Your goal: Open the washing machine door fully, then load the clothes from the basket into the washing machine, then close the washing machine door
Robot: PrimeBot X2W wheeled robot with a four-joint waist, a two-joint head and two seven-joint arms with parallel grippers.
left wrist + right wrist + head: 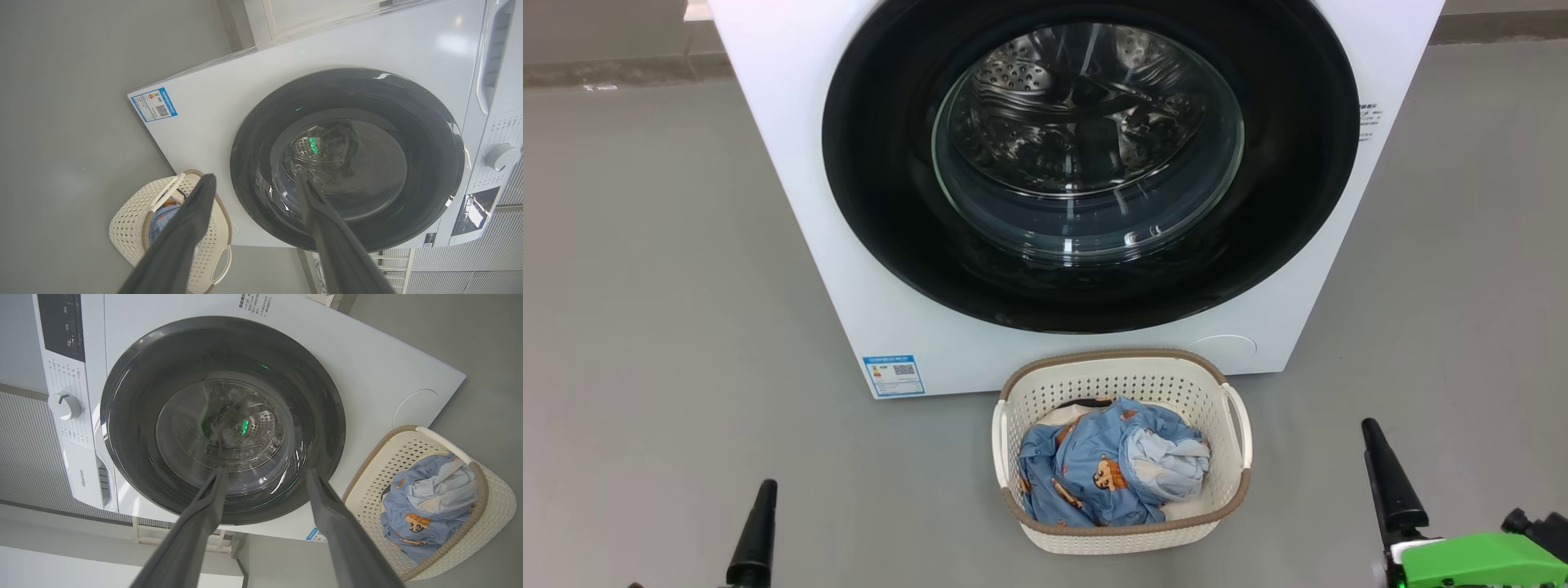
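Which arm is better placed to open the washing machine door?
Right, probably: the right gripper reaches further toward the washing machine door than the left gripper. Both are open and empty; which side it opens from I cannot tell.

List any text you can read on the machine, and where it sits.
"Hisense": drawer front of the washer.
Blue label: QR code, print too small to read.
Corner print: too small.
Dial markings: blurred.
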